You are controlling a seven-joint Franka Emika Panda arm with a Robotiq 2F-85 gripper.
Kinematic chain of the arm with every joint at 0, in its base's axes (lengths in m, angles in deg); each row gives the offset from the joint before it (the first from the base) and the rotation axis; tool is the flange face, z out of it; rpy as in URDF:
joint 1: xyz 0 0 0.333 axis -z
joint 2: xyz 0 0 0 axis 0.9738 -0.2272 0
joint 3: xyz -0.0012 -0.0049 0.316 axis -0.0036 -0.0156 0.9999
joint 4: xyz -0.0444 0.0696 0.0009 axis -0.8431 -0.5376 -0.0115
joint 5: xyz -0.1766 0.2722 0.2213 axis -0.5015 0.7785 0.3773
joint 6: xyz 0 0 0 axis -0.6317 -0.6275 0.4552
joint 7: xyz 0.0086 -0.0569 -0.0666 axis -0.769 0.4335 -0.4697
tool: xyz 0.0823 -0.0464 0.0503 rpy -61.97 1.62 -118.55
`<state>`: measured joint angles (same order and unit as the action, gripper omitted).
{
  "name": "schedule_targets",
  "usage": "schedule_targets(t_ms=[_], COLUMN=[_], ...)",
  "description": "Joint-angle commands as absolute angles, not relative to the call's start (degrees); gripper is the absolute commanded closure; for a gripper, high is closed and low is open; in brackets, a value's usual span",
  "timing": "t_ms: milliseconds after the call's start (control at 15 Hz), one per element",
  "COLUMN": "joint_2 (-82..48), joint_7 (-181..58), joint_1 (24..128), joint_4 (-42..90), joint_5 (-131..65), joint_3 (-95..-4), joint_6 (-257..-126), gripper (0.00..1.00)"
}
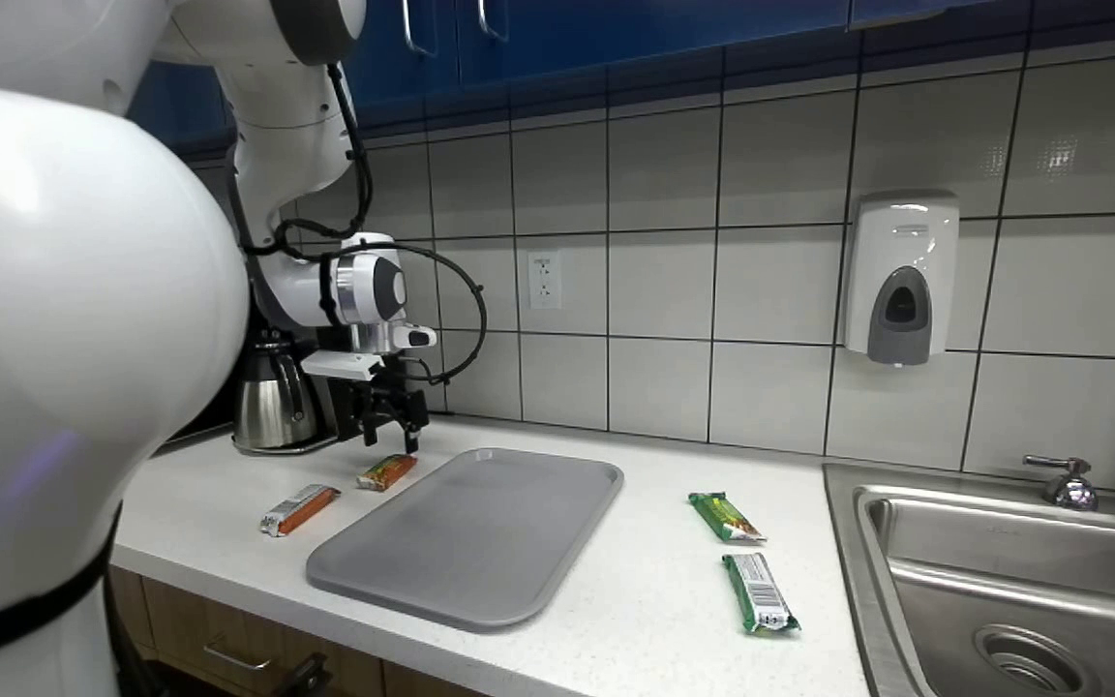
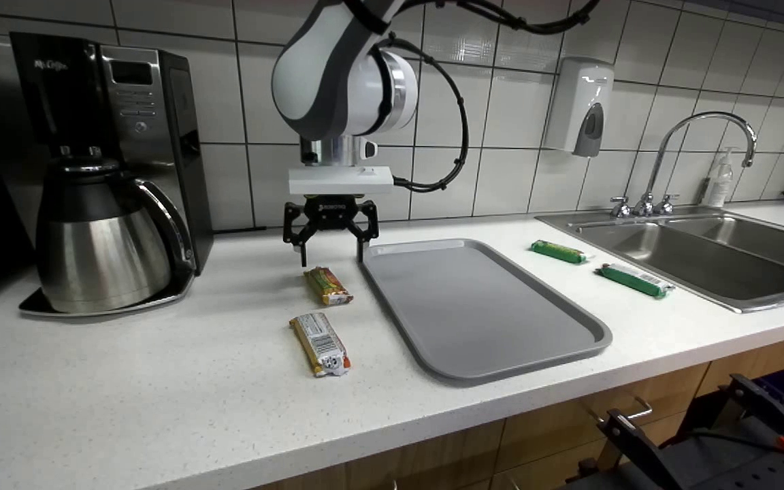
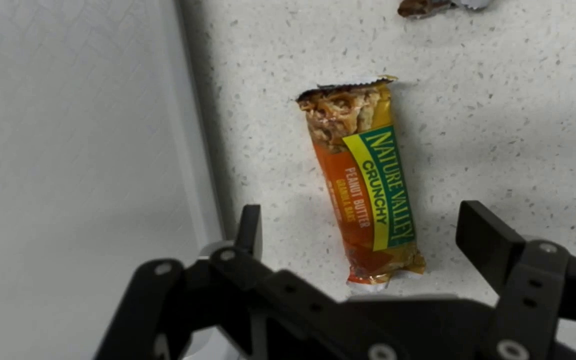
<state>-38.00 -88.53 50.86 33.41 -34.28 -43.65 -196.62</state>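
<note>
Gripper (image 2: 331, 262) hangs above peanut butter bar (image 3: 368, 195), jaws spread wide, grasping nothing (width likely lets them straddle bar). Bar lies flat on counter (image 2: 215, 388), just beside tray (image 2: 487, 313), gap presumably leaving jaw clearance.

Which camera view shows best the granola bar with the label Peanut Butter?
The wrist view: the granola bar appears large, with its whole length visible and label readable. Both exterior views show it smaller, near the open gripper, its lettering unreadable.
</note>
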Motion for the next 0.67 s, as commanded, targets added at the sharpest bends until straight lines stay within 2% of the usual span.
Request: schedule_targets(t_ms=[0, 600], joint_2=[-32.9, -22.8], joint_7=[-87.7, -88.0], joint_1=[52.3, 54.2], joint_4=[38.7, 48.8], joint_5=[-34.1, -34.6], joint_3=[-43.5, -43.3], joint_6=[-196.8, -197.3], gripper=[0.0, 0.0])
